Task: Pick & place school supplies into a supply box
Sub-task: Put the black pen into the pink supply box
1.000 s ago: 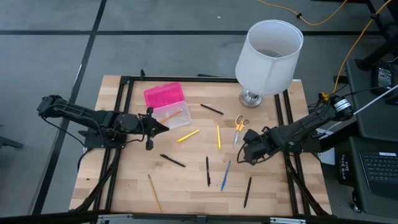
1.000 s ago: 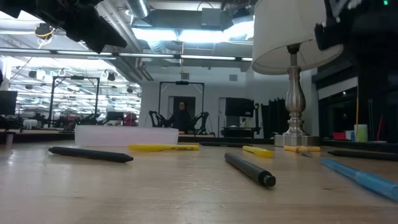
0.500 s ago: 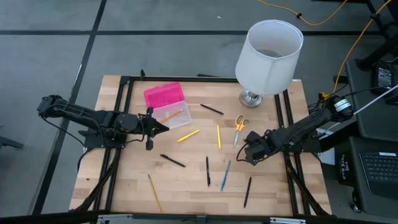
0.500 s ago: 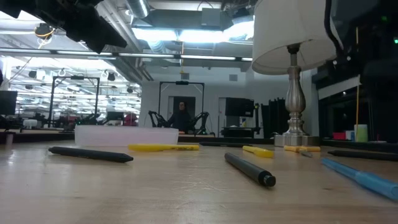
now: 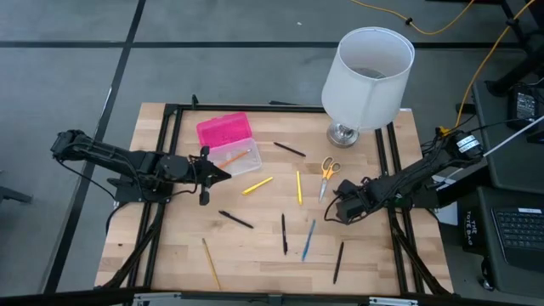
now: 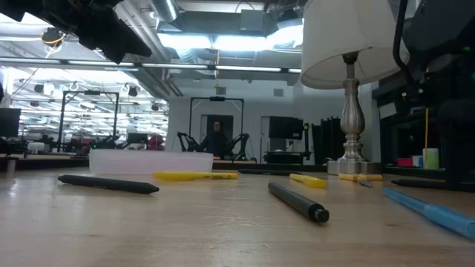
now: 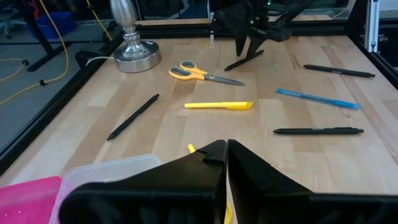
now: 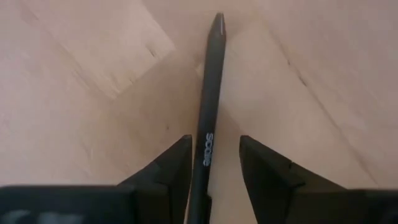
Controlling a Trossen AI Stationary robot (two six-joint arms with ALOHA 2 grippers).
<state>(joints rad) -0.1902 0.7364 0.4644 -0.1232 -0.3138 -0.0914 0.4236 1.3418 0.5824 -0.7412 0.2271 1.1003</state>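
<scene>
The supply box lies open at the table's far left: pink lid [image 5: 223,130] and clear base [image 5: 235,158], with an orange pencil [image 5: 238,156] inside. My left gripper [image 5: 223,173] is shut and empty just near of the base. It also shows in the left wrist view [image 7: 226,149]. My right gripper [image 5: 340,205] is open, low over the table's right part. Its fingers stand on either side of a black pen [image 8: 211,81] that lies on the wood, and that pen also shows in the left wrist view [image 7: 244,60]. Scissors [image 5: 327,174] lie beside it.
Loose pens and pencils lie across the table: yellow ones [image 5: 257,184] [image 5: 298,187], a blue one [image 5: 308,240], black ones [image 5: 284,234] [image 5: 338,262] [image 5: 235,219] [image 5: 289,149], and a tan pencil [image 5: 210,262]. A white lamp [image 5: 367,76] stands at the far right. A black frame [image 5: 161,170] rims the table.
My right arm has come down a little toward the table over the black pen. My left arm, the box and the loose pens have stayed where they were.
</scene>
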